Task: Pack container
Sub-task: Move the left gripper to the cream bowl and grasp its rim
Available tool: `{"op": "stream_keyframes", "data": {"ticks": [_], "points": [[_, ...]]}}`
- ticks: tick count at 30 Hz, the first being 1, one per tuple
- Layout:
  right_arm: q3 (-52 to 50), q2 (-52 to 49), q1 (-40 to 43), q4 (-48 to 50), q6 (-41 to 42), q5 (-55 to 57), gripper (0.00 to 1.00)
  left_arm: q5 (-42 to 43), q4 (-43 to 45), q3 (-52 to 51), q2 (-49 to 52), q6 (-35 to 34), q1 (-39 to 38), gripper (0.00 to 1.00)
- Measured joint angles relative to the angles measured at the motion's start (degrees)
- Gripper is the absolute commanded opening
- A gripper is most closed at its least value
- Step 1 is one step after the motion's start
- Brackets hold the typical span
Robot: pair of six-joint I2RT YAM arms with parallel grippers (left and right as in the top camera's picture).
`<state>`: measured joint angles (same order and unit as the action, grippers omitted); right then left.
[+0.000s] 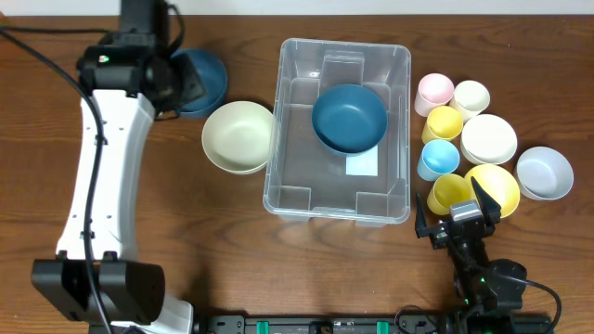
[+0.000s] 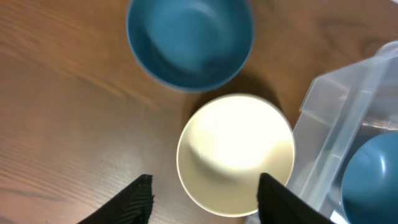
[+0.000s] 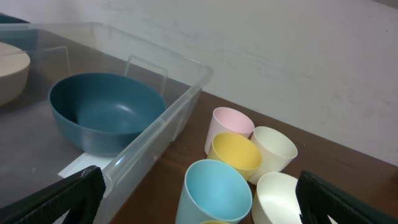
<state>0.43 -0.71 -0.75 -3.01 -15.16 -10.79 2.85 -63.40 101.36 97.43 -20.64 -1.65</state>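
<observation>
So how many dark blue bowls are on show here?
2. One dark blue bowl sits inside the clear container; the other stands on the table at far left, beyond the cream bowl, partly under the robot's left arm. A nested one could be hidden.

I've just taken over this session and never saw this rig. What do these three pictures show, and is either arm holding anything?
Two robot arms work at a table, each ending in a two-finger gripper. The overhead picture looks straight down; the other two come from cameras on the left and right wrists, so the dark fingers at their bottom edges are the arm's own. In the middle sits the clear container with a dark blue bowl inside. Left of it lie a cream bowl and a second blue bowl; to its right, a cluster of cups and bowls. The left gripper is open, looking down on the cream bowl; the right gripper is open beside the cups. Neither holds anything.
</observation>
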Motion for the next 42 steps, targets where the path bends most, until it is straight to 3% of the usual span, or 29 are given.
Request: {"op": "stream_keyframes", "data": {"ticks": [9, 19, 30, 34, 42], "points": [[0.0, 0.0, 0.0, 0.0, 0.0, 0.0, 0.99, 7.4, 10.8, -19.8, 0.4, 2.3, 3.4, 0.70], [0.0, 0.0, 0.0, 0.0, 0.0, 0.0, 0.99, 10.5, 26.9, -36.7, 0.8, 2.7, 3.4, 0.72], [0.0, 0.0, 0.0, 0.0, 0.0, 0.0, 0.99, 10.7, 30.7, -38.8, 0.8, 2.7, 3.4, 0.71], [0.0, 0.0, 0.0, 0.0, 0.0, 0.0, 0.99, 10.8, 31.3, -38.8, 0.8, 2.5, 3.4, 0.62], [0.0, 0.0, 0.0, 0.0, 0.0, 0.0, 0.99, 10.8, 31.8, -38.8, 0.9, 2.6, 3.4, 0.59]]}}
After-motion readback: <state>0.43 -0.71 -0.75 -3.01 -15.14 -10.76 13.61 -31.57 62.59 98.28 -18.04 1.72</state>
